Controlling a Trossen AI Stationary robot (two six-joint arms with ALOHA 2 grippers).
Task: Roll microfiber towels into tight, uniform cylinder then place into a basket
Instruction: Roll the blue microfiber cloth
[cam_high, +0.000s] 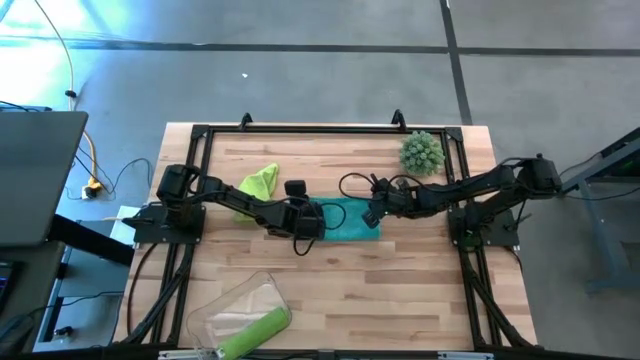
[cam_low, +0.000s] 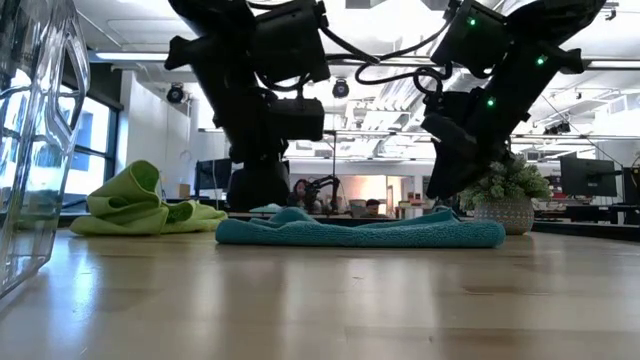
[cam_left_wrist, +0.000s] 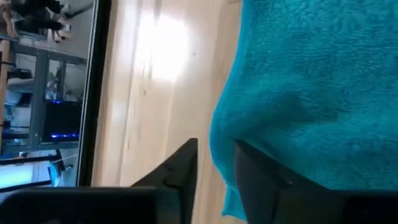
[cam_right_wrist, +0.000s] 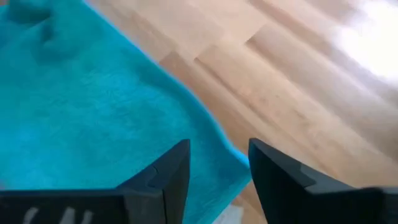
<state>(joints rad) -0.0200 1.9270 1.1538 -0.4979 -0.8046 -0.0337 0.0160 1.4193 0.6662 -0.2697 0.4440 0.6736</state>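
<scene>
Your teal towel (cam_high: 346, 220) lies flat mid-table, long side running 9 to 3 o'clock. Your left gripper (cam_high: 305, 221) sits at its 9 end, your right gripper (cam_high: 374, 212) at its 3 end, both with fingers apart.

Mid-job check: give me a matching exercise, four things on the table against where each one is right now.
Things:
1. teal towel
2. rolled lime towel
3. loose lime towel
4. potted plant

Places:
A. inside the clear basket
B. far right corner of the table
C. table centre, between the two grippers
D. crumpled beside the left arm

Pairs: 1-C, 2-A, 3-D, 4-B
</scene>
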